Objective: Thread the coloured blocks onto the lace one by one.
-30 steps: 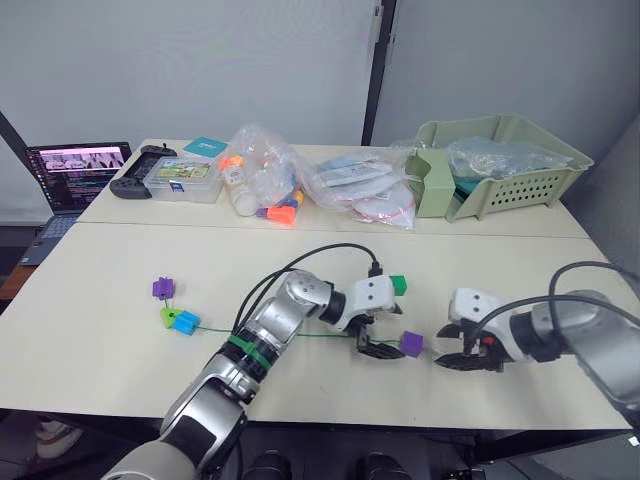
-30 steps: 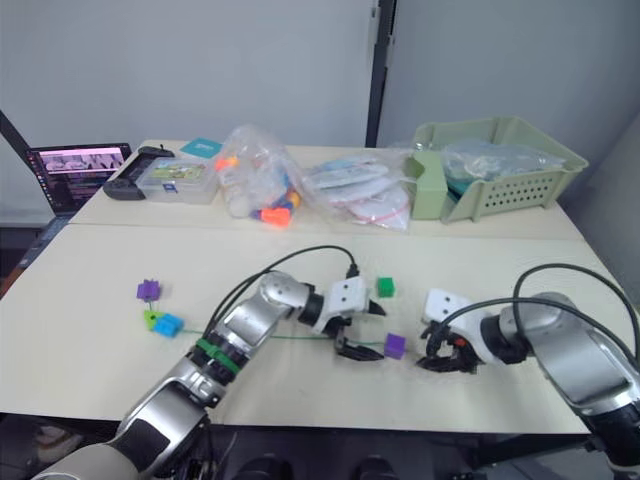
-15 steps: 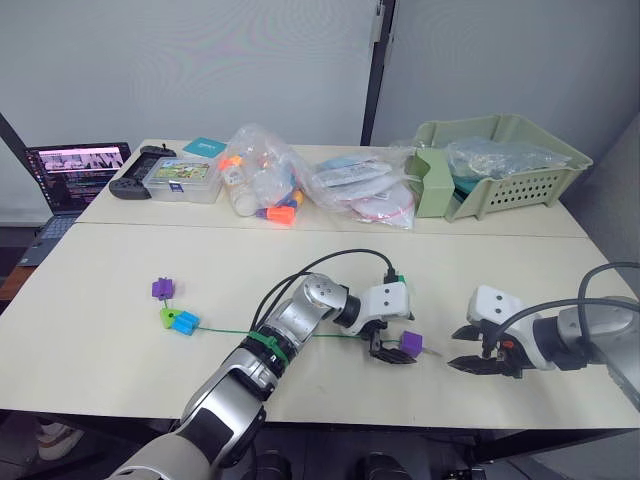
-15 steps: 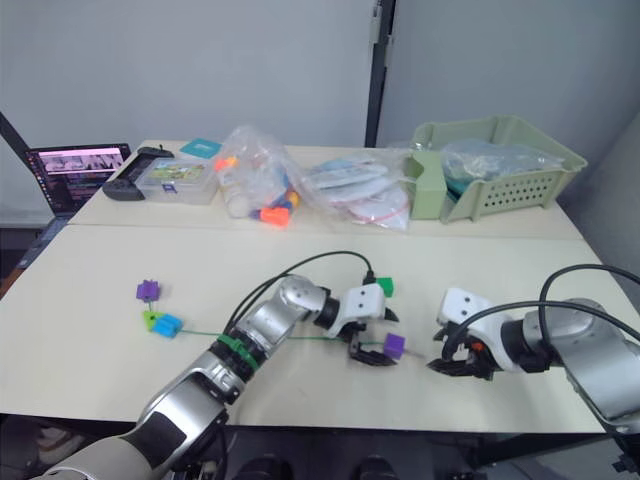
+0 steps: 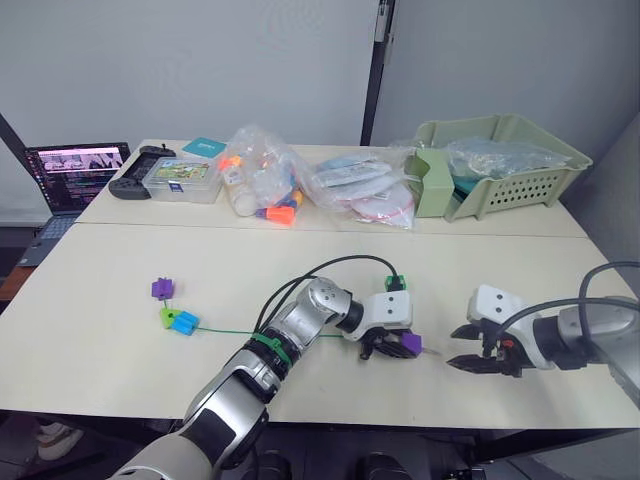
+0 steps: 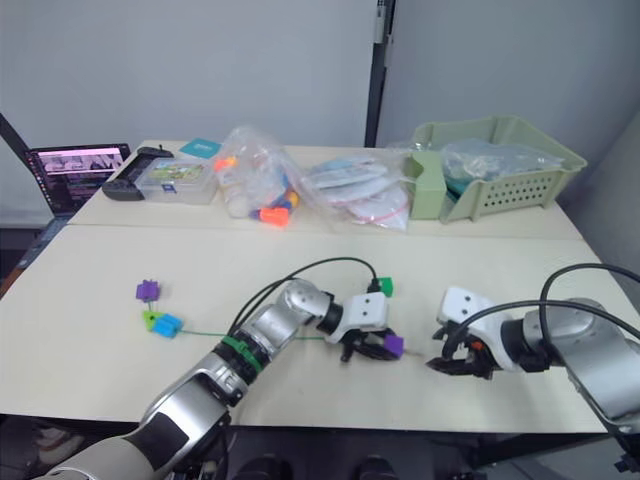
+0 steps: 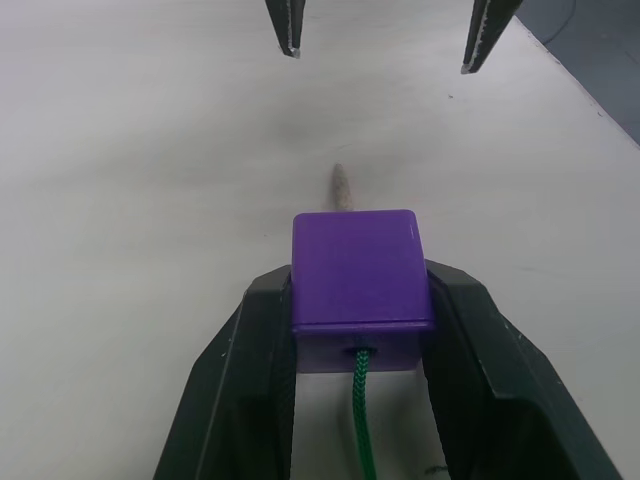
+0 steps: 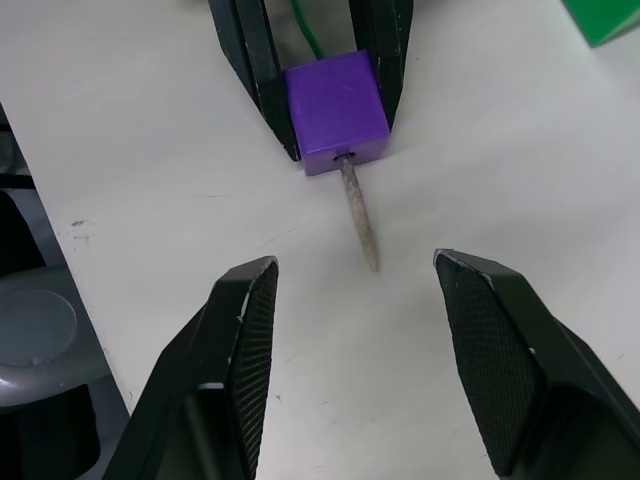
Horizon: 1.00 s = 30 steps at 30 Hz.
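Left gripper (image 7: pixel 362 300): clamped on small purple holed cube (image 7: pixel 360 272), centre-near on table.
Right gripper (image 8: pixel 360 290): fingers spread, empty, just right of the cube.
Thin green lace (image 5: pixel 230 331): runs through the cube; stiff tip (image 8: pixel 360 214) protrudes toward right gripper.
Far-left blocks (image 5: pixel 172 310): purple, lime, blue.
Dark green cube (image 5: pixel 397 283): behind left gripper.

Both eye views look forward and down from the head over the whole desk (image 5: pixel 120 330), from its near edge to the far wall. The left wrist view sits close behind a purple block (image 7: pixel 360 270), facing right along the desk. The right wrist view looks back at that same block (image 8: pixel 336 112) from the opposite side, from a little farther away.
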{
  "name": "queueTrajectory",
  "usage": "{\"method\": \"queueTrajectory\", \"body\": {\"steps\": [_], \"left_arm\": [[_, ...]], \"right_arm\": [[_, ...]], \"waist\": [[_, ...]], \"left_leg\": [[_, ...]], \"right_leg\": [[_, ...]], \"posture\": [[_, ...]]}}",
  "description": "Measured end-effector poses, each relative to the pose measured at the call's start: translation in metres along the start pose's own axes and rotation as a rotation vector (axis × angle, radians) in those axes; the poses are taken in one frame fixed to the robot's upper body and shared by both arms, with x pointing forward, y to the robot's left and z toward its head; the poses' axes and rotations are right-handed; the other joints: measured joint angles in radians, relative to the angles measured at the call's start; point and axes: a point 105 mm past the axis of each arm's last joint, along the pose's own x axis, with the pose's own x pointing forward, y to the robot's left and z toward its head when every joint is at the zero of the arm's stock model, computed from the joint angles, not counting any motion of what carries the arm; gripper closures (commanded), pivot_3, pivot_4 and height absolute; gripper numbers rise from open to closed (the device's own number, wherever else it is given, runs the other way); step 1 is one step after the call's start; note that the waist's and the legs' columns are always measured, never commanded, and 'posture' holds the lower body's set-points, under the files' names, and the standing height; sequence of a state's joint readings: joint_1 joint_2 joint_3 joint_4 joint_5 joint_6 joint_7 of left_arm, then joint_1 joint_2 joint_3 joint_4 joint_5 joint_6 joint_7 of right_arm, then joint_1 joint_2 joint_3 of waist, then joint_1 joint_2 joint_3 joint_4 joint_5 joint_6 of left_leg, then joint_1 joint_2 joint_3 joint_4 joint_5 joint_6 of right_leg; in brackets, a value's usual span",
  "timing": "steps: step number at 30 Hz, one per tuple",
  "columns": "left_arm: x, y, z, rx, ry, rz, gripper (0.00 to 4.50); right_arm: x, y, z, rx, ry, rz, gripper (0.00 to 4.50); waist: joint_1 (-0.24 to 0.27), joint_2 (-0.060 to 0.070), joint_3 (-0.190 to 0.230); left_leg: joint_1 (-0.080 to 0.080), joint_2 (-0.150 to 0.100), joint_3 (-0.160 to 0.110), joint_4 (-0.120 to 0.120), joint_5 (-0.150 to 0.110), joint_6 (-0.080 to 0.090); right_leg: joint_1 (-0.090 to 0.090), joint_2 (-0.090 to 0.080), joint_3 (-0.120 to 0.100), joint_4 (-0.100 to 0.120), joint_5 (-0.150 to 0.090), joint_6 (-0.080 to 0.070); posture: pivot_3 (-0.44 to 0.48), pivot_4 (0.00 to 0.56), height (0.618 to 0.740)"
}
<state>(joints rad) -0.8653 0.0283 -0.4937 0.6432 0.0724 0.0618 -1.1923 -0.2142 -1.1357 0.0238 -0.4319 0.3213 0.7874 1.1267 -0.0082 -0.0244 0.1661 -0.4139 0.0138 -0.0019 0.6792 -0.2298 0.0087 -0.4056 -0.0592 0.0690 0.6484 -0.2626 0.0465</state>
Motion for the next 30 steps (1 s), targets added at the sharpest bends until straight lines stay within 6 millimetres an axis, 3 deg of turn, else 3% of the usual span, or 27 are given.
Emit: {"method": "queueTrajectory", "body": {"steps": [6, 13, 21, 30], "left_arm": [[-0.001, 0.000, -0.001, 0.003, 0.005, -0.001, 3.29], [-0.001, 0.000, -0.001, 0.005, 0.008, 0.003, 3.29], [-0.004, 0.001, -0.003, 0.003, 0.017, 0.009, 3.29], [-0.023, -0.006, -0.011, 0.024, 0.029, 0.007, 3.29]], "right_arm": [[0.016, -0.007, 0.001, -0.057, 0.024, 0.004, 1.88], [0.042, -0.001, -0.002, -0.071, 0.047, 0.072, 1.88], [0.047, 0.001, -0.002, -0.065, 0.052, 0.094, 4.41], [0.047, -0.002, -0.001, -0.053, 0.050, 0.083, 4.50]], "waist": [[-0.004, 0.000, 0.000], [-0.004, 0.000, 0.000], [-0.003, 0.000, 0.000], [-0.006, 0.000, 0.000]], "left_leg": [[0.000, 0.000, 0.000, 0.000, 0.000, 0.000], [0.000, 0.000, 0.000, 0.000, 0.000, 0.000], [0.000, 0.000, 0.000, 0.000, 0.000, 0.000], [0.000, 0.000, 0.000, 0.000, 0.000, 0.000]], "right_leg": [[0.000, 0.000, 0.000, 0.000, 0.000, 0.000], [0.000, 0.000, 0.000, 0.000, 0.000, 0.000], [0.000, 0.000, 0.000, 0.000, 0.000, 0.000], [0.000, 0.000, 0.000, 0.000, 0.000, 0.000]], "posture": [[0.000, 0.150, 0.737], [0.000, 0.150, 0.737], [0.000, 0.150, 0.737], [0.000, 0.150, 0.737]]}}
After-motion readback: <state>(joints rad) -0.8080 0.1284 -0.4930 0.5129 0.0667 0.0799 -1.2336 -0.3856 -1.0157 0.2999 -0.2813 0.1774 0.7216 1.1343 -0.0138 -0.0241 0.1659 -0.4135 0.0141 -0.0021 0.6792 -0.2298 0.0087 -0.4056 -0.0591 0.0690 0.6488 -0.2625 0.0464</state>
